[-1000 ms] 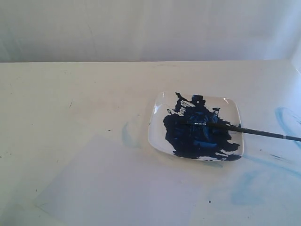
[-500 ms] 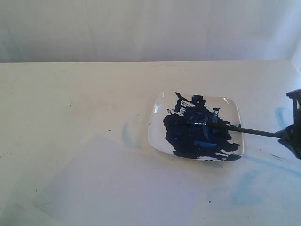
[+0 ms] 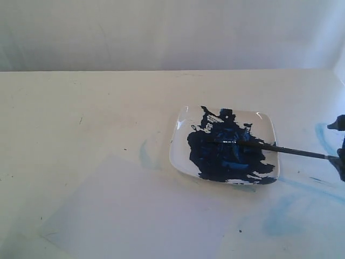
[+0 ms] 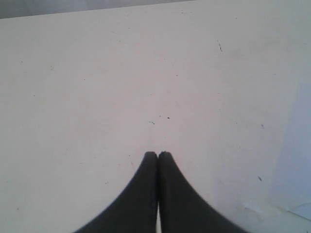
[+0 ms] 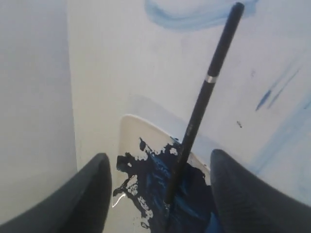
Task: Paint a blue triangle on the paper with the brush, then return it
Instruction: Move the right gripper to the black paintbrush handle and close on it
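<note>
**Right hand (image 5: 160, 158) spread at brush (image 3: 280, 149) handle**

Within a second its fingers (image 5: 92, 194) went from pressed together to wide apart, gripping nothing. Brush lay with tip in the paint (image 3: 221, 156) on the plate (image 3: 268, 125), handle toward the hand. Paper (image 3: 135, 210) was blank; grasping appeared next.

Cream table (image 3: 81, 108), a few dark specks. Pale paper (image 3: 135, 216) flat at near left. White square plate (image 3: 180, 147) near the paper's far edge. Brush (image 3: 285, 150) runs from the plate out to the right; handle end possibly resting on the table. Faint blue smears (image 3: 280, 216) right of the paper.
</note>
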Robot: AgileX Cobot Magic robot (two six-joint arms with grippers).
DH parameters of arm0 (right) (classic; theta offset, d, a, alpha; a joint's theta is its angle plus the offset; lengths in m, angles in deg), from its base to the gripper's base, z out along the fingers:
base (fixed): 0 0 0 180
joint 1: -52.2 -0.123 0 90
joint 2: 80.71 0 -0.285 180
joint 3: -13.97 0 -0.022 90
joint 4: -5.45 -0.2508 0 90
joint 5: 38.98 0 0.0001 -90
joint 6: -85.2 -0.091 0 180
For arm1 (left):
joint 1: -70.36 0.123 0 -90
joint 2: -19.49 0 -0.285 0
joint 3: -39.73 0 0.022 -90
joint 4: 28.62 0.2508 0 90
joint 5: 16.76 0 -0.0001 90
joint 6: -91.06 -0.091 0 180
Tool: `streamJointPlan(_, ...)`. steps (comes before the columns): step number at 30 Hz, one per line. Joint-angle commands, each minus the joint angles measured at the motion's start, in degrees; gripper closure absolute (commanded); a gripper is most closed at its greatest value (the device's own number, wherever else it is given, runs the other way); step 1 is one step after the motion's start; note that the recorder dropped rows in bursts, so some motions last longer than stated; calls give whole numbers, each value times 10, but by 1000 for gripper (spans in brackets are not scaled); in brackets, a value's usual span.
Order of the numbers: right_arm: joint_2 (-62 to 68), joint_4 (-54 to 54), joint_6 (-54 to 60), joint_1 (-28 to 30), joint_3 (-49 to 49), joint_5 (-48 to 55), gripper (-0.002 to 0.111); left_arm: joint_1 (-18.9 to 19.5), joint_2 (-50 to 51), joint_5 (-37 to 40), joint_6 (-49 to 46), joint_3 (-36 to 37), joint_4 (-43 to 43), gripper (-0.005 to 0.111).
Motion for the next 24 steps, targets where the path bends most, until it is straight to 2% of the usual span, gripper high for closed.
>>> streamJointPlan(1,47,-2,-61,0,1,-7,51,2,-2,-1,1,3,-2,107)
streamJointPlan(9,115,-2,-65,0,42,-7,61,2,-2,-1,1,3,-2,107)
streamJointPlan(24,187,-2,-66,0,95,9,61,2,-2,-1,1,3,-2,107)
